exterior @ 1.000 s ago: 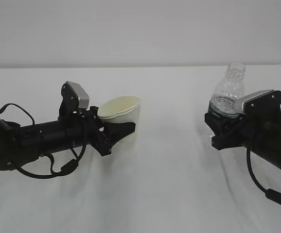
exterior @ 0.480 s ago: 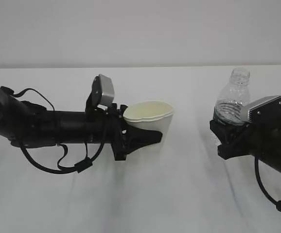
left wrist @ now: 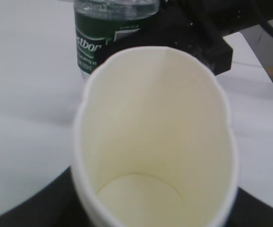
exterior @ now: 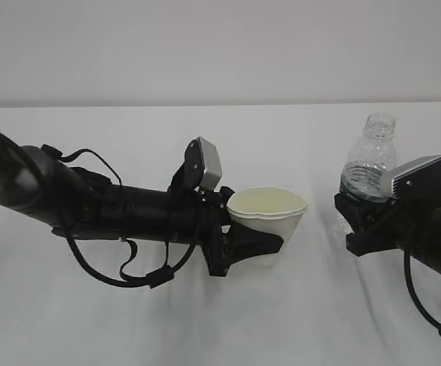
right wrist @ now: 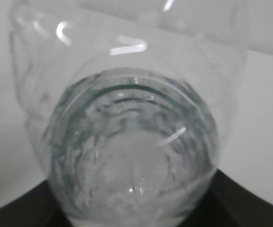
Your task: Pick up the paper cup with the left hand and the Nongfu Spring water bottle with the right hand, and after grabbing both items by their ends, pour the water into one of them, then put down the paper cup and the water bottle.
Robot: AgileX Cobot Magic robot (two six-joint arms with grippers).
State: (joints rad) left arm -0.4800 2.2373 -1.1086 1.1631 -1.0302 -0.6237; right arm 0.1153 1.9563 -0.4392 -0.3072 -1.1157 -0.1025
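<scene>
White paper cup, cream inside, sits clamped in the left hand, jaws closed round its lower body, rim squeezed a bit oval and mouth facing up; nothing in it, per the left wrist cam. Cup is held over the white table, approx mid-scene, whether its base touches the cloth I can't tell. Taking the cup as landmark: the water bottle stands off to its right, near but w/ a clear gap between, upright, capless neck higher than the cup rim. The right hand grips the bottle low down, jaws closed on its bottom part, silver-grey box on that arm just right of the bottle. Water fills the bottle's lower part, seen thru the clear ribbed plastic in the right wrist cam. From the left wrist cam the dark green label w/ white print shows just beyond the cup's far rim. Left arm stretches away to the cup's left, cables looping under it, grey box just above-left of the rim.
</scene>
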